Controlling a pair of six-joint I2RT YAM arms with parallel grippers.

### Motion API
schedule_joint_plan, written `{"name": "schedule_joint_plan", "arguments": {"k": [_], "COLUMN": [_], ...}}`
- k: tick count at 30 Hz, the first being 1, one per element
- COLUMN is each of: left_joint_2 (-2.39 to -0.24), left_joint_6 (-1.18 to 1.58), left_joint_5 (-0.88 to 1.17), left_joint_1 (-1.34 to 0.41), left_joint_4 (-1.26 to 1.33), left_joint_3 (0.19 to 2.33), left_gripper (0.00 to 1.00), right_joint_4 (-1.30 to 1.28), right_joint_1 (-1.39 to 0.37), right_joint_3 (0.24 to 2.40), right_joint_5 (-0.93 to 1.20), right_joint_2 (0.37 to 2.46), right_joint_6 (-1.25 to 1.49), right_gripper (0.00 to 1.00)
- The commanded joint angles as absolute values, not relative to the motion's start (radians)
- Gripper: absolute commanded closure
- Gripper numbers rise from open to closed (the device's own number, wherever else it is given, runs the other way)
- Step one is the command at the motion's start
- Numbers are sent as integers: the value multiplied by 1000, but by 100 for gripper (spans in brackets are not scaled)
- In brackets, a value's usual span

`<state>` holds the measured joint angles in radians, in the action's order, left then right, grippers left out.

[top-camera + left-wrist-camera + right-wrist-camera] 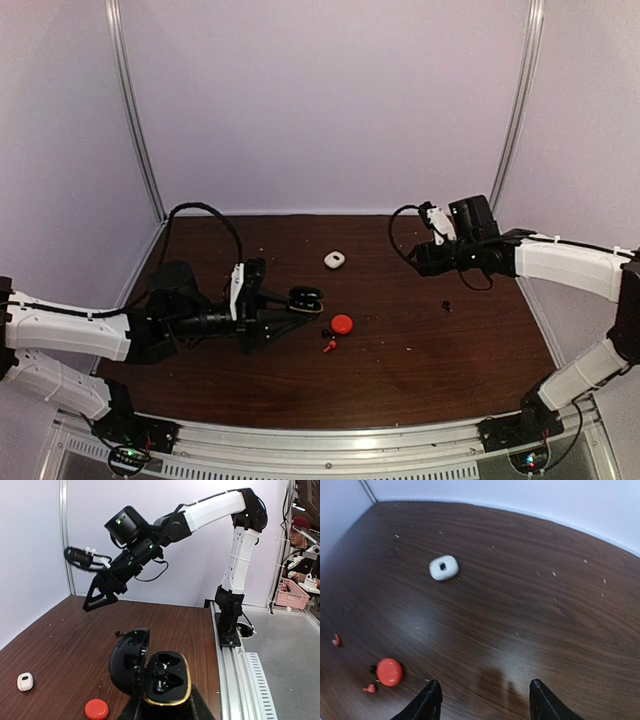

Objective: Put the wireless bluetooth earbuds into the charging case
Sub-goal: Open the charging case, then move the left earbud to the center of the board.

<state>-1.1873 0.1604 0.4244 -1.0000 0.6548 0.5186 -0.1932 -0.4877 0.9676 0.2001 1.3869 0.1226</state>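
Earbuds [328,347] in red are seen loose on the bench [250,390], near the middle and outside any case. At the left, the left gripper [298,302] is closed on the black charging case [165,680], which is clamped by its sides between the jaws. Its lid is swung open to the left, and the two wells are too dark for their contents to be told. To the right of the held case, the red case [342,323] is lying shut on the bench. A black earbud [372,669] is placed just beside it, and a red earbud is found on its near side. One more red earbud [336,640] is seen apart from these in the right wrist view. Farther back, the white case [335,260] is set by itself. Well to the right, a second black earbud [446,306] is lying alone. Above it, the right gripper [485,702] is held over the bench with its jaws spread apart and nothing gripped.
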Motion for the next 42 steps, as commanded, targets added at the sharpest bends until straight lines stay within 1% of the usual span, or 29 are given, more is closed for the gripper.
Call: {"name": "schedule_joint_plan", "arguments": {"k": [1,6,13,24,29,34,35,42], "left_joint_2": [-1186,-1181,-1179,-1179,-1176,-1169,-1168,-1167], "left_joint_6": [168,157,154,149,147,144,144,144], "left_joint_5": [418,417,420,420,422,421,420,419], "left_joint_1": [-994,-994,-994,-994,-994,-994,-994,-994], "left_joint_4": [719,705,716,718,717,717,716,716], "left_joint_3": [517,520,514,514,516,513,513,513], "left_gripper": [100,100,100,100,100,100,100,100], "right_joint_4": [-358,-396,-436,-462,-472,-472,-470,-418], "right_joint_1": [-435,-360,-259,-252,-252,-276,-293,-412], "right_joint_3": [980,997,1025,1021,1021,1016,1012,980], "right_joint_5": [5,-33,38,150,168,250,259,320], "right_joint_2": [1495,1599,1693,1765,1787,1805,1806,1808], "right_joint_6": [89,63,31,24,23,22,26,94], "right_gripper": [42,44,47,55,58,73,75,80]}}
